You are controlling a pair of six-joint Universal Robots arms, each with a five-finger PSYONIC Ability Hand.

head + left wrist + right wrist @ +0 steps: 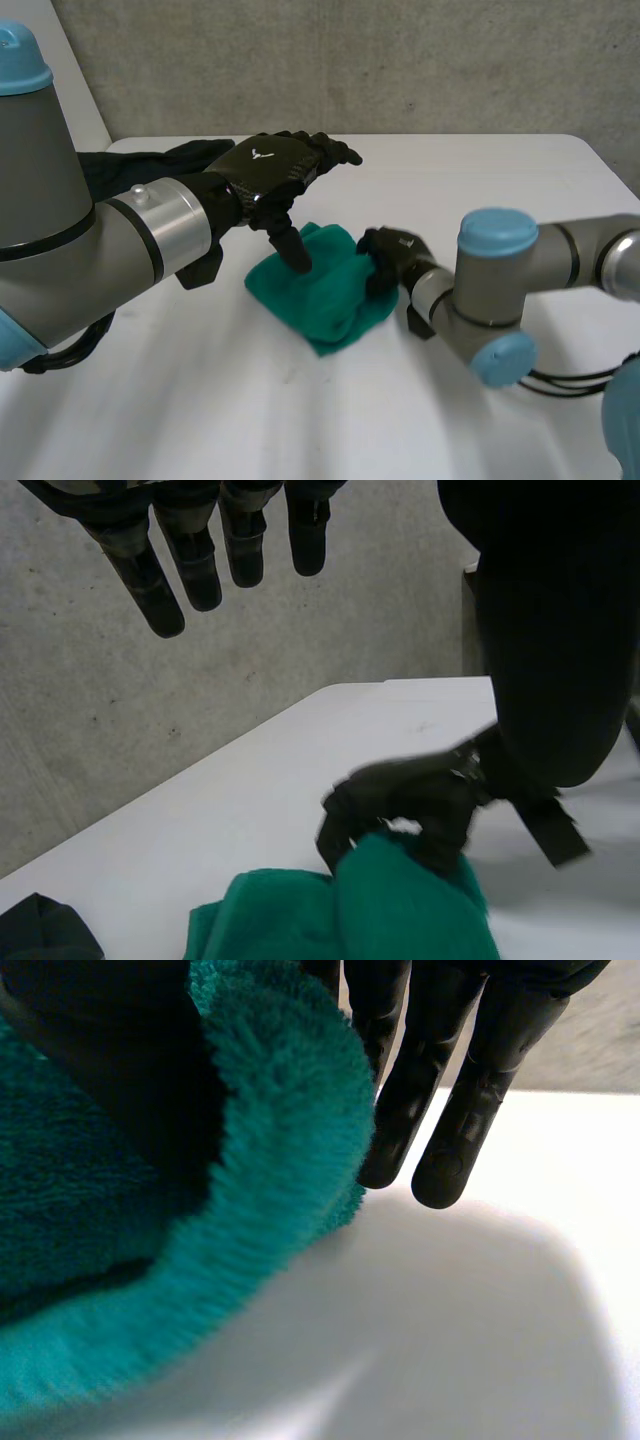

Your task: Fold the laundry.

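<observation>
A green towel (320,290) lies bunched in the middle of the white table (480,180). My left hand (275,165) hovers over its far left part, fingers (190,560) straight, and its thumb (295,250) points down onto the cloth. At the towel's right edge, my right hand (390,258) pinches a raised fold. In the right wrist view that fold of the towel (290,1150) sits between the thumb and the fingers (440,1100). The left wrist view shows the right hand (410,805) closed on the towel (400,910).
A dark garment (150,160) lies at the back left of the table, behind my left arm; a corner of the dark garment (40,930) also shows beside the towel. A concrete wall (400,60) stands just behind the table's far edge.
</observation>
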